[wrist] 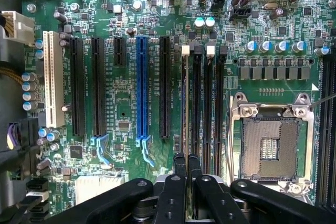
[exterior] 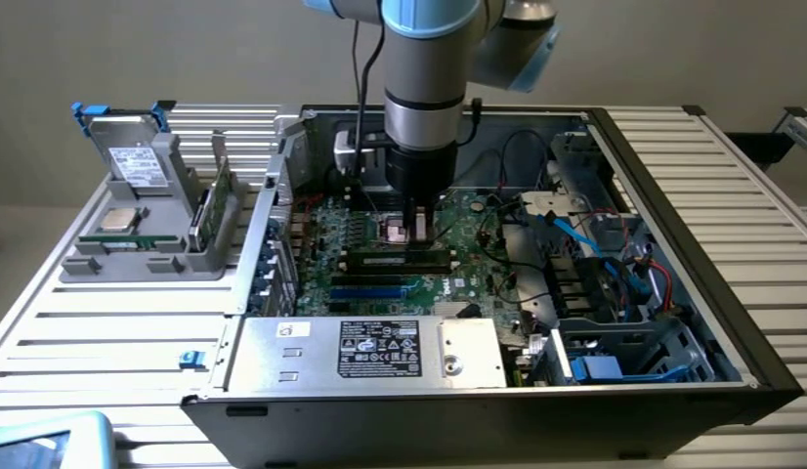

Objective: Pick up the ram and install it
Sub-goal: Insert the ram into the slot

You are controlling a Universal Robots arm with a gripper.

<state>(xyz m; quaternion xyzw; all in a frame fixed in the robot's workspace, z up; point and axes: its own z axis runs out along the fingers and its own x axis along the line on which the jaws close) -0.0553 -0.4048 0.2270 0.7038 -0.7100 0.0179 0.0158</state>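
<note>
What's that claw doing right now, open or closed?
Gripper: closed, pinching the ram, which is seen edge-on.

The motherboard (wrist: 126, 108) is green, speckled with silver-topped capacitors. One expansion slot (wrist: 142, 87) is blue, another slot (wrist: 52, 80) white, and the rest are black. The processor socket (wrist: 273, 145) has a silver frame. The jaws are black. The arm (exterior: 423, 88) is silver-grey with a light blue cap (exterior: 430, 15). The ram (exterior: 219, 210) is green and its holder (exterior: 143, 262) grey. The counter (exterior: 91, 332) is white with ridged stripes.
</note>
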